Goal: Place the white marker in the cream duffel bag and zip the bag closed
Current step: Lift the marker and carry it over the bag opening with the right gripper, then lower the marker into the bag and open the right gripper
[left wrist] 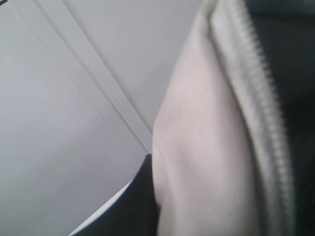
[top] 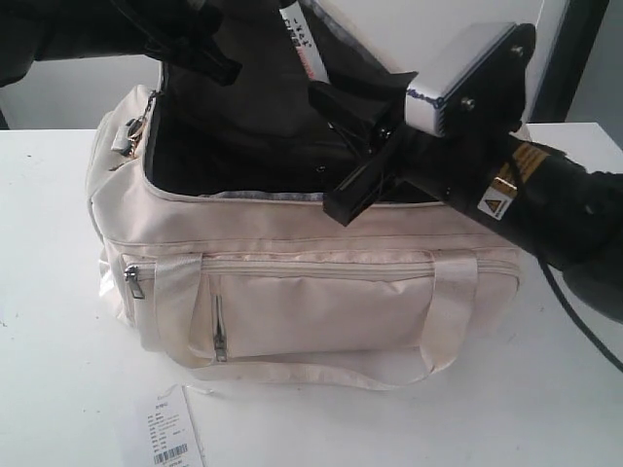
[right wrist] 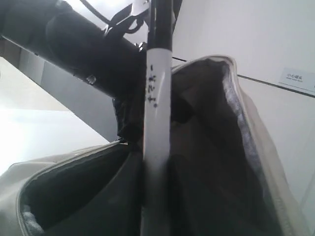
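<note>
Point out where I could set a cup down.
Bare table left of the cream duffel bag, and in front to the right of the paper tag. Crowded above the bag's open top: left gripper, right gripper, white marker.

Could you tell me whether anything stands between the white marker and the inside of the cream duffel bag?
Nothing visible does: the right claw holds the white marker over the open mouth of the cream duffel bag.

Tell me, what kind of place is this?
Probably a robot lab or test bench: a white table, a plain white wall, and a black robot arm reaching over the cream duffel bag.
</note>
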Robot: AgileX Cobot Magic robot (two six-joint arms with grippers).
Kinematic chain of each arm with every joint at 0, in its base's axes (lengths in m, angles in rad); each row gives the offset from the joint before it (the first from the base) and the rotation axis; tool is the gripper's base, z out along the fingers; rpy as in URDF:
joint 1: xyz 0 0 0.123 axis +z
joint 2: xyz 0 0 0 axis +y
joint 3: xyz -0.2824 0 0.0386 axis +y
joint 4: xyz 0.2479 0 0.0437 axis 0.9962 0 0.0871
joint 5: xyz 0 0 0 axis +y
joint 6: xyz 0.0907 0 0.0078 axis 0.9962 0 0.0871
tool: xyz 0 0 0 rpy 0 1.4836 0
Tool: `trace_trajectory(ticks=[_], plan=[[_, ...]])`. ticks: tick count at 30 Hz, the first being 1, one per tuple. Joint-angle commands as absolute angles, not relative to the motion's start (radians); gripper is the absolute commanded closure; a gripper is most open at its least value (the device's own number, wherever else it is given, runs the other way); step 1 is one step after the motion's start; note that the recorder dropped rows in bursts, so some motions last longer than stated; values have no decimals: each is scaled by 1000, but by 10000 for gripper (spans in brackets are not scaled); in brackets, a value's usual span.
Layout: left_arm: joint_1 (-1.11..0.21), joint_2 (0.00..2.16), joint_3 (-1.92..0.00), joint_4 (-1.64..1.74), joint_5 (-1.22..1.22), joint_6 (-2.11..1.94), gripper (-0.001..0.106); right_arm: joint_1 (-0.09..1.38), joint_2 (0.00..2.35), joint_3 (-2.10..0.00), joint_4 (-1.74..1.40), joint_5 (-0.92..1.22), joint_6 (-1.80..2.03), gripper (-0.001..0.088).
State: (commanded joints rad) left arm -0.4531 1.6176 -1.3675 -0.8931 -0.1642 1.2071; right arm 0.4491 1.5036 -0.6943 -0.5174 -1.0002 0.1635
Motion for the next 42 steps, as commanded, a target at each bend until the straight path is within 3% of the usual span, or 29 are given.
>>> trace_trajectory(ticks=[6,11,15,21,29,42], plan=[[-453,1618,-1368,-893,-164,1207,1053,449,1546,-700,-524,-927,150,856],[-453,1618,-1368,-893,-164,1207,1053,449,1559,-702,-524,-887,133,515],[-453,1618,-1368,-893,-164,1207,1053,449,1555,-702,-479,-895,133,353],[-453,1618,-1368,-893,-164,1207,1053,449,1527,-702,-480,-892,172,346],[-453,1618,-1368,-893,-164,1207,1053,449,1466,-697,-673,-877,544,354],[-453,1618,-1368,-893,-164,1207,1053,449,1389,-697,-1120,-877,1060,525]])
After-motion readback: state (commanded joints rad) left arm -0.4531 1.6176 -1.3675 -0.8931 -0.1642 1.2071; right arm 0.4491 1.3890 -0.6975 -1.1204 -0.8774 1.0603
